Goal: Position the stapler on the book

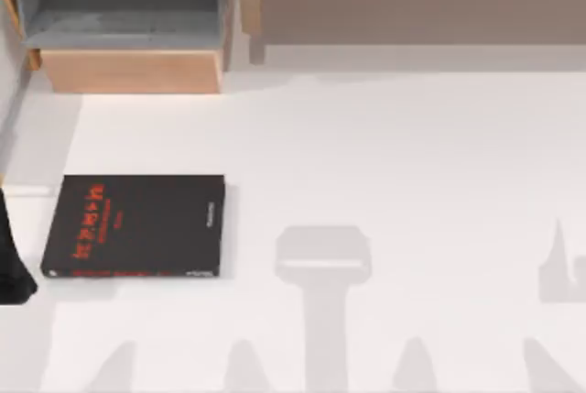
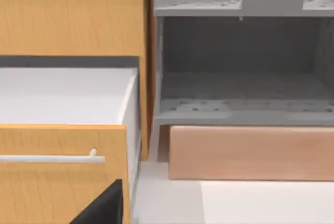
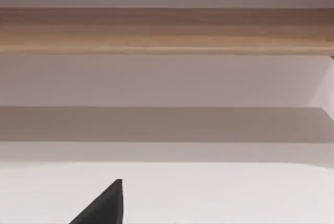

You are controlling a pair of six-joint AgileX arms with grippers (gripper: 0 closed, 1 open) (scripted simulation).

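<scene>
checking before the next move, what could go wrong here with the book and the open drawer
1. The book lies near the left side of the table, right beside the left arm; a careless swing might shove it askew.
2. The drawer stands pulled out close to that arm's wrist camera, so its handle could snag the arm.

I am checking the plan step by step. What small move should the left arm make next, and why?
Probably bring the left arm, at the left edge of the table beside the book, slightly toward the open drawer: its wrist camera faces that drawer, and the book's cover lies flat and bare.
</scene>
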